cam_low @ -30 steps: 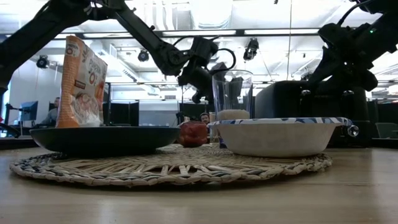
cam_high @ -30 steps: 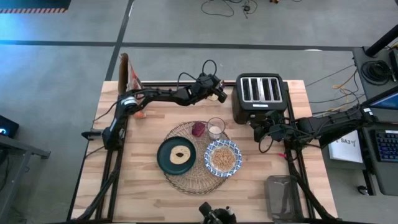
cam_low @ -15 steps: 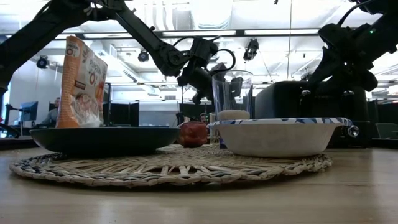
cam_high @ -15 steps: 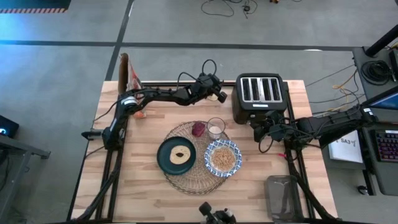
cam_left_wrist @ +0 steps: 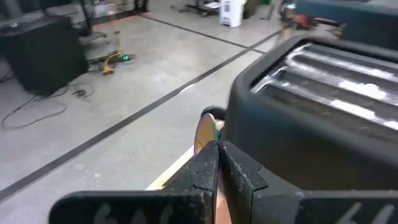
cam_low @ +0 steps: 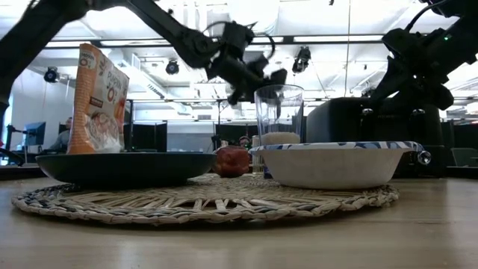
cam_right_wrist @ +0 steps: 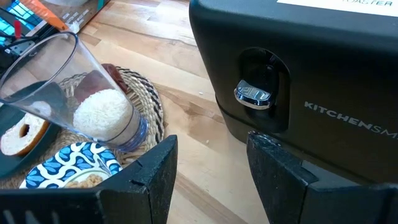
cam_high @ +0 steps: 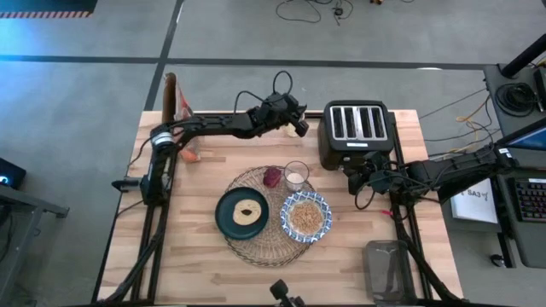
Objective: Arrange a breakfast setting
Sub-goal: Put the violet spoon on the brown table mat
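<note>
Held above the table's far edge beside the black four-slot toaster (cam_high: 356, 130), the left gripper (cam_left_wrist: 214, 163) is pinching a thin shiny spoon (cam_left_wrist: 205, 132), lifting it upward; the right gripper (cam_right_wrist: 211, 163) is waiting, fingers spread.

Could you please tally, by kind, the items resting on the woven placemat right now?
Plates: 1, the dark teal plate, holding a bagel
Bowls: 1, the patterned bowl of cereal
Glasses: 1, the clear glass
Red fruit: 1
Total: 4, on the placemat
</note>
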Motion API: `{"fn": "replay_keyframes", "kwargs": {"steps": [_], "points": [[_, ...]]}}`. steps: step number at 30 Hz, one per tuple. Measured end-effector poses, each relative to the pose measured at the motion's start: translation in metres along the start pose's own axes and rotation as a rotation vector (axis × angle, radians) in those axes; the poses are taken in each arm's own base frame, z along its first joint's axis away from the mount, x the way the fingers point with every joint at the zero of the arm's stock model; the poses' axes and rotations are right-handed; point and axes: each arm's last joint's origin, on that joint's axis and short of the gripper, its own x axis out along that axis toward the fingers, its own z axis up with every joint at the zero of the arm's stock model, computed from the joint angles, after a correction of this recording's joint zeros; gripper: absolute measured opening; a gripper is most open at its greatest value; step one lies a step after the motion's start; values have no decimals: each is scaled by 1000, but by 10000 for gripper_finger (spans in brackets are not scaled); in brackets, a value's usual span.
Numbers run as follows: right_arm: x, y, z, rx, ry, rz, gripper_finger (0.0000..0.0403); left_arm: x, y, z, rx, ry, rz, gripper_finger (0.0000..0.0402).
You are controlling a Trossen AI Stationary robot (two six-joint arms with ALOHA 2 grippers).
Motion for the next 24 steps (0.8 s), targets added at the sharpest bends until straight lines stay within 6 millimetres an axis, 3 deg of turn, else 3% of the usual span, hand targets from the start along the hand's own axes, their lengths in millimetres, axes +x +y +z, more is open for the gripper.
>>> {"fn": "replay_keyframes", "kwargs": {"steps": [9, 24], "points": [[0, 0, 0, 0, 0, 0, 183, -35, 1, 39, 46, -2, -139, 0], [0, 0, 0, -23, 14, 9, 183, -46, 1, 53, 88, -35, -175, 0]]}}
